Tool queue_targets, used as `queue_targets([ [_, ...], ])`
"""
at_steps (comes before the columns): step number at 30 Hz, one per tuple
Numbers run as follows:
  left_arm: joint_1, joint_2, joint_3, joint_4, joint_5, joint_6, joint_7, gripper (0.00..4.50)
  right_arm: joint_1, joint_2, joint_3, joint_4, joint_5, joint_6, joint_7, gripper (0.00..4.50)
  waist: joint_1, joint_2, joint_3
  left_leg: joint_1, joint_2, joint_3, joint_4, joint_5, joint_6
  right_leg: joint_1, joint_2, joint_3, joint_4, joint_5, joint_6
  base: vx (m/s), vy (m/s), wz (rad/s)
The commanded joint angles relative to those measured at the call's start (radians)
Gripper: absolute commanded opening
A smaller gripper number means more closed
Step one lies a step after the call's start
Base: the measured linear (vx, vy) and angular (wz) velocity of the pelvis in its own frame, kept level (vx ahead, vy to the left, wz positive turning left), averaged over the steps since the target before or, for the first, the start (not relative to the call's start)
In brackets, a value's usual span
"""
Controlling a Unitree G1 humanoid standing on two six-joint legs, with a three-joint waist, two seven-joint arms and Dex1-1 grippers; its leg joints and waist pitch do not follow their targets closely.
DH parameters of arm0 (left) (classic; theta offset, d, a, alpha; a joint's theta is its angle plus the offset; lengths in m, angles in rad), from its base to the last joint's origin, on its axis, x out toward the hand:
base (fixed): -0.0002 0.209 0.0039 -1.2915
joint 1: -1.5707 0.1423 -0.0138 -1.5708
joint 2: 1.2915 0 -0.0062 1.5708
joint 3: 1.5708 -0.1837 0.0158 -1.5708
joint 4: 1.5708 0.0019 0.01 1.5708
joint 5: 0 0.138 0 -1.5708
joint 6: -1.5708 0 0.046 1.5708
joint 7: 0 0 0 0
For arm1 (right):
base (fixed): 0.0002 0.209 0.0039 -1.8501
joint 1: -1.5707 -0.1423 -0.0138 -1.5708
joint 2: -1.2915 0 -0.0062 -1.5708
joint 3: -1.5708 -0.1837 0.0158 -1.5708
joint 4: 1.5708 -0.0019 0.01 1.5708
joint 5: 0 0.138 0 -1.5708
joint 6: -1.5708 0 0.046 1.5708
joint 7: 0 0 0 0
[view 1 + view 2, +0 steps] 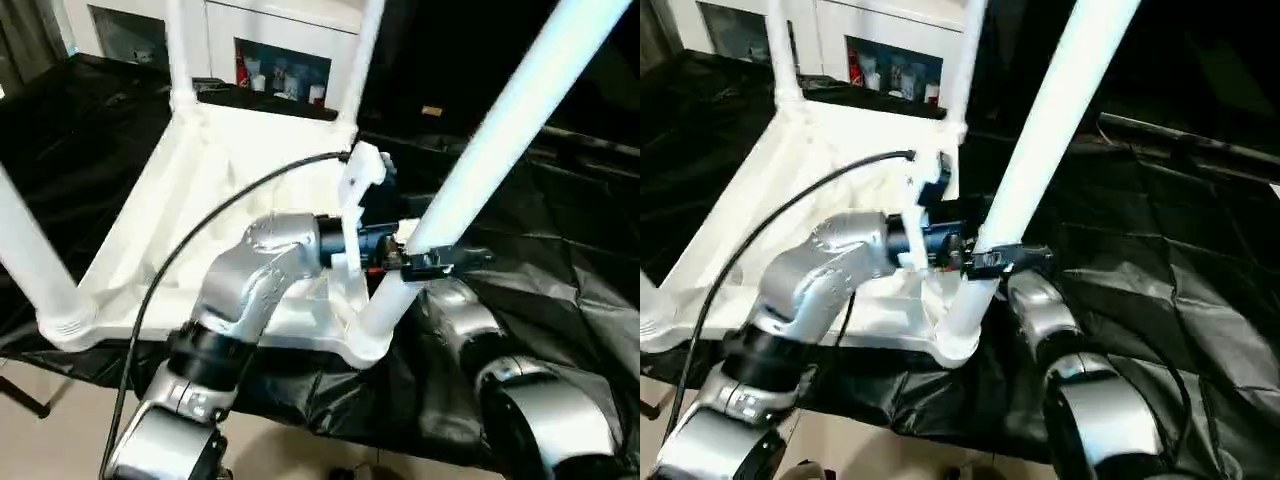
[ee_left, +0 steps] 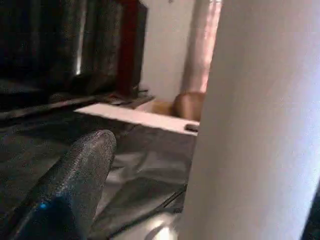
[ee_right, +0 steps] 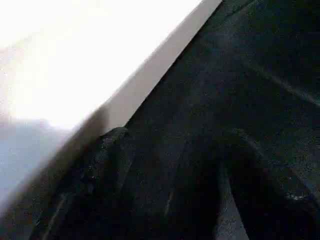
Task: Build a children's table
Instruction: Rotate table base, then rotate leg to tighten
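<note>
The right gripper (image 1: 440, 262) is beside the near-right leg (image 1: 480, 160), low on its shaft, just above the corner socket (image 1: 372, 335), its black fingers partly open with the tube outside them; the long tapered shaft leans up and away. The left gripper (image 1: 385, 250) stands beside the same leg from the opposite side with its fingers spread wide; in the left wrist view one finger (image 2: 75, 185) sits clear of the white tube, so it braces or guides at most and holds nothing. The table top (image 1: 240, 170) lies inverted on the black-draped work table (image 1: 560, 230), ribbed underside up, so that the sockets face upward to accept legs. Three other legs (image 1: 35, 260) already stand in their corners. Judged from this, the fourth leg is being seated, and the lean matches the outward splay of the other legs.
</note>
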Motion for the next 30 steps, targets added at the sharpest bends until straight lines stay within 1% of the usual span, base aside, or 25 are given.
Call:
queue_targets([
  [1, -0.007, 0.031, -0.003, 0.036, 0.047, -0.020, 0.010, 4.48, -0.018, -0.042, -0.027, -0.022, 0.020, -0.013, 0.032, 3.10, 0.010, 0.000, -0.070, 0.011, -0.002, 0.018, -0.068, -0.240, 0.013, 0.051, -0.031, 0.030, -0.073, -0.252, -0.155, 0.000, 0.000, 0.00],
  [4, 0.015, 0.090, -0.004, 0.026, 0.055, -0.022, -0.039, 4.48, 0.000, -0.088, -0.035, -0.052, 0.034, -0.020, 0.113, 3.10, 0.014, 0.002, -0.069, 0.010, -0.003, 0.018, -0.068, -0.236, 0.012, 0.052, -0.031, 0.030, -0.072, -0.250, -0.157, 0.000, 0.000, 0.00],
  [5, 0.030, 0.128, -0.009, 0.015, 0.058, -0.021, -0.076, 4.48, 0.017, -0.118, -0.026, -0.075, 0.040, -0.027, 0.191, 3.10, 0.016, 0.005, -0.071, 0.008, -0.004, 0.017, -0.067, -0.234, 0.011, 0.055, -0.031, 0.028, -0.071, -0.251, -0.154, 0.000, 0.000, 0.00],
  [6, 0.034, 0.138, -0.011, 0.012, 0.059, -0.023, -0.086, 4.48, 0.022, -0.126, -0.023, -0.083, 0.040, -0.028, 0.213, 3.10, 0.015, 0.002, -0.069, 0.008, -0.003, 0.018, -0.068, -0.238, 0.016, 0.054, -0.030, 0.029, -0.073, -0.252, -0.155, 0.000, 0.000, 0.00],
  [7, 0.046, 0.165, -0.018, 0.008, 0.061, -0.027, -0.114, 4.48, 0.039, -0.151, -0.009, -0.107, 0.038, -0.041, 0.273, 3.10, 0.017, 0.005, -0.068, 0.008, -0.003, 0.017, -0.067, -0.235, 0.014, 0.053, -0.032, 0.029, -0.072, -0.252, -0.156, 0.000, 0.000, 0.00],
  [8, 0.065, 0.210, -0.035, 0.003, 0.072, -0.041, -0.155, 4.48, 0.067, -0.191, 0.011, -0.152, 0.035, -0.053, 0.357, 3.10, 0.021, 0.004, -0.068, 0.007, -0.002, 0.018, -0.068, -0.230, 0.022, 0.055, -0.030, 0.030, -0.074, -0.240, -0.164, 0.000, 0.000, 0.00],
  [9, 0.067, 0.213, -0.036, 0.002, 0.073, -0.043, -0.158, 4.48, 0.069, -0.194, 0.012, -0.155, 0.035, -0.053, 0.362, 3.10, 0.021, 0.004, -0.068, 0.007, -0.002, 0.018, -0.068, -0.230, 0.022, 0.055, -0.030, 0.030, -0.074, -0.240, -0.164, 0.000, 0.000, 0.00],
  [10, 0.084, 0.262, -0.056, -0.008, 0.075, -0.036, -0.206, 4.31, 0.098, -0.235, 0.023, -0.210, 0.041, -0.050, 0.434, 3.10, 0.023, 0.010, -0.069, 0.008, -0.001, 0.017, -0.069, -0.230, 0.021, 0.054, -0.031, 0.031, -0.071, -0.241, -0.169, 0.000, 0.000, 0.00],
  [11, 0.097, 0.306, -0.075, -0.019, 0.072, -0.012, -0.249, 4.20, 0.126, -0.276, 0.031, -0.266, 0.053, -0.037, 0.501, 3.10, 0.026, 0.011, -0.072, 0.012, 0.000, 0.018, -0.066, -0.212, 0.026, 0.055, -0.030, 0.032, -0.067, -0.208, -0.177, 0.000, 0.000, 0.00],
  [13, 0.096, 0.342, -0.106, 0.001, 0.113, -0.026, -0.256, 4.20, 0.154, -0.315, 0.037, -0.322, 0.065, -0.020, 0.567, 3.10, 0.030, 0.013, -0.071, 0.013, 0.000, 0.018, -0.068, -0.206, 0.031, 0.056, -0.026, 0.031, -0.065, -0.175, -0.196, 0.000, 0.000, 0.00],
  [14, 0.093, 0.356, -0.122, 0.015, 0.136, -0.039, -0.259, 4.12, 0.166, -0.332, 0.041, -0.346, 0.069, -0.013, 0.589, 3.10, 0.031, 0.013, -0.071, 0.016, 0.001, 0.019, -0.067, -0.206, 0.034, 0.054, -0.026, 0.031, -0.063, -0.159, -0.209, 0.000, 0.000, 0.00],
  [15, 0.093, 0.359, -0.125, 0.019, 0.142, -0.042, -0.260, 3.97, 0.168, -0.336, 0.042, -0.351, 0.069, -0.011, 0.593, 3.10, 0.031, 0.013, -0.069, 0.014, 0.000, 0.019, -0.069, -0.209, 0.034, 0.055, -0.024, 0.031, -0.066, -0.162, -0.211, 0.000, 0.000, 0.00],
  [16, 0.089, 0.373, -0.142, 0.032, 0.164, -0.049, -0.264, 3.84, 0.185, -0.354, 0.046, -0.387, 0.078, 0.006, 0.622, 3.10, 0.031, 0.011, -0.068, 0.013, 0.000, 0.019, -0.070, -0.230, 0.029, 0.055, -0.028, 0.030, -0.068, -0.194, -0.209, 0.000, 0.000, 0.00],
  [17, 0.076, 0.401, -0.184, 0.069, 0.230, -0.082, -0.259, 3.75, 0.235, -0.401, 0.057, -0.489, 0.099, 0.042, 0.688, 3.10, 0.036, 0.013, -0.065, 0.017, -0.002, 0.017, -0.071, -0.256, 0.028, 0.056, -0.025, 0.030, -0.076, -0.236, -0.191, 0.000, 0.000, 0.00],
  [18, 0.070, 0.407, -0.197, 0.088, 0.252, -0.093, -0.258, 3.65, 0.258, -0.419, 0.060, -0.538, 0.113, 0.066, 0.716, 3.10, 0.040, 0.012, -0.062, 0.019, 0.001, 0.017, -0.072, -0.275, 0.033, 0.053, -0.028, 0.033, -0.079, -0.259, -0.177, 0.000, 0.000, 0.00],
  [19, 0.068, 0.410, -0.202, 0.099, 0.263, -0.100, -0.259, 3.65, 0.273, -0.429, 0.060, -0.567, 0.122, 0.081, 0.735, 3.10, 0.042, 0.010, -0.063, 0.016, 0.002, 0.016, -0.074, -0.277, 0.030, 0.057, -0.031, 0.032, -0.079, -0.274, -0.169, 0.000, 0.000, 0.00],
  [20, 0.066, 0.411, -0.207, 0.110, 0.269, -0.108, -0.264, 3.51, 0.301, -0.446, 0.062, -0.618, 0.135, 0.101, 0.761, 3.10, 0.046, 0.018, -0.066, 0.018, 0.002, 0.014, -0.074, -0.276, 0.021, 0.055, -0.034, 0.032, -0.080, -0.294, -0.161, 0.000, 0.000, 0.00],
  [21, 0.066, 0.411, -0.207, 0.110, 0.269, -0.108, -0.264, 3.39, 0.301, -0.446, 0.062, -0.618, 0.135, 0.101, 0.761, 3.10, 0.046, 0.014, -0.066, 0.017, 0.001, 0.015, -0.074, -0.271, 0.022, 0.055, -0.031, 0.033, -0.083, -0.288, -0.159, 0.000, 0.000, 0.00],
  [22, 0.066, 0.412, -0.209, 0.116, 0.273, -0.115, -0.271, 3.29, 0.323, -0.458, 0.063, -0.658, 0.144, 0.117, 0.782, 3.10, 0.047, 0.011, -0.068, 0.015, 0.002, 0.014, -0.073, -0.261, 0.017, 0.055, -0.033, 0.032, -0.077, -0.273, -0.168, 0.000, 0.000, 0.00],
  [23, 0.063, 0.413, -0.217, 0.129, 0.281, -0.122, -0.277, 3.29, 0.369, -0.481, 0.067, -0.729, 0.162, 0.149, 0.815, 3.10, 0.050, 0.015, -0.068, 0.014, 0.001, 0.015, -0.072, -0.260, 0.018, 0.056, -0.033, 0.032, -0.078, -0.269, -0.171, 0.000, 0.000, 0.00],
  [24, 0.059, 0.414, -0.229, 0.149, 0.296, -0.140, -0.277, 3.27, 0.413, -0.498, 0.071, -0.798, 0.178, 0.181, 0.837, 3.10, 0.054, 0.014, -0.064, 0.015, 0.001, 0.015, -0.074, -0.275, 0.024, 0.056, -0.030, 0.032, -0.085, -0.278, -0.164, 0.000, 0.000, 0.00],
  [25, 0.059, 0.414, -0.229, 0.149, 0.296, -0.140, -0.277, 3.18, 0.413, -0.498, 0.071, -0.798, 0.178, 0.181, 0.837, 3.10, 0.056, 0.013, -0.064, 0.015, 0.002, 0.013, -0.074, -0.279, 0.025, 0.056, -0.032, 0.032, -0.084, -0.282, -0.162, 0.000, 0.000, 0.00],
  [27, 0.051, 0.409, -0.238, 0.180, 0.318, -0.171, -0.268, 2.93, 0.441, -0.502, 0.073, -0.843, 0.183, 0.203, 0.838, 3.10, 0.056, 0.015, -0.067, 0.016, 0.002, 0.012, -0.075, -0.288, 0.021, 0.053, -0.034, 0.031, -0.084, -0.301, -0.159, 0.000, 0.000, 0.00],
  [28, 0.042, 0.403, -0.242, 0.211, 0.334, -0.197, -0.261, 2.87, 0.455, -0.493, 0.068, -0.867, 0.189, 0.220, 0.821, 3.10, 0.055, 0.015, -0.064, 0.014, 0.001, 0.011, -0.077, -0.299, 0.016, 0.052, -0.034, 0.029, -0.089, -0.331, -0.152, 0.000, 0.000, 0.00],
  [30, 0.036, 0.403, -0.247, 0.229, 0.339, -0.203, -0.267, 2.83, 0.474, -0.493, 0.072, -0.909, 0.206, 0.252, 0.821, 3.10, 0.056, 0.019, -0.064, 0.016, 0.002, 0.009, -0.078, -0.313, 0.008, 0.050, -0.036, 0.030, -0.088, -0.336, -0.151, 0.000, 0.000, 0.00],
])
